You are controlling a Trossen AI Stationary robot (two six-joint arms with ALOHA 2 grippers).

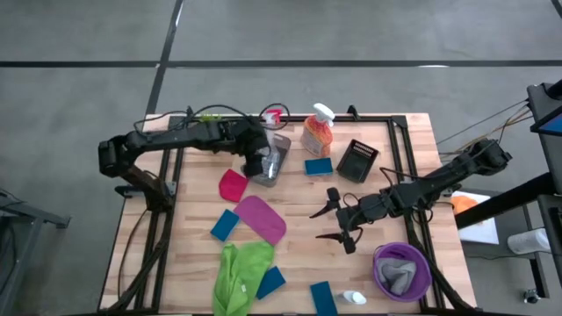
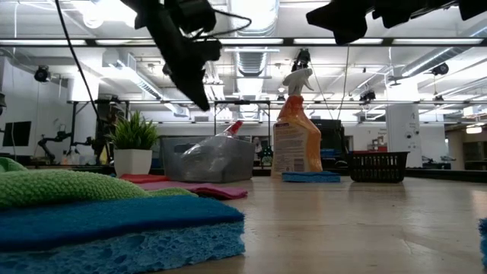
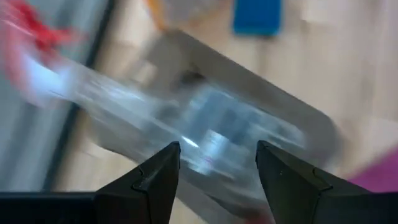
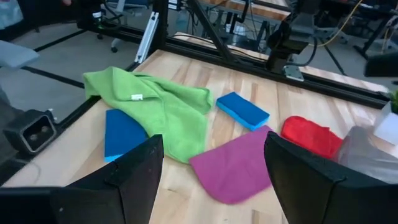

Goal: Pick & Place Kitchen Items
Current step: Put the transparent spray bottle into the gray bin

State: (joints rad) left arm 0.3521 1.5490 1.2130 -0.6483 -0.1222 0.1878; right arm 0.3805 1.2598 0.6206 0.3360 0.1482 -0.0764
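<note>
The left pincer [image 1: 260,164] hangs over a clear plastic container [image 1: 270,158] near the far edge of the bench [image 1: 386,167], left of centre. Its fingers [image 3: 149,180] stand apart above the container, with nothing between them. A red-topped bottle [image 2: 232,127] lies slanted inside the container.

The right pincer [image 1: 332,218] hovers over bare wood right of the bench's centre, its fingers spread wide and holding nothing.

The orange spray bottle [image 1: 318,132] with a white trigger stands upright by the far edge, and a blue sponge [image 1: 319,166] lies just on its near side. A black basket [image 1: 357,160] sits to the right of that sponge. A red cloth [image 1: 233,185] lies on the near side of the container, and a magenta cloth [image 1: 262,219] lies just nearer again. A second blue sponge [image 1: 225,225] rests to the left of the magenta cloth.

At the near edge, a green cloth [image 1: 239,272] is crumpled, partly covering a third blue sponge [image 1: 270,282]. A fourth blue sponge [image 1: 323,298] lies further right, with a white-topped bottle [image 1: 353,298] on its side just beside it. A purple bowl [image 1: 422,277] near the near right corner holds a grey cloth [image 1: 399,270]. A small potted plant [image 2: 134,143] stands at the far edge.
</note>
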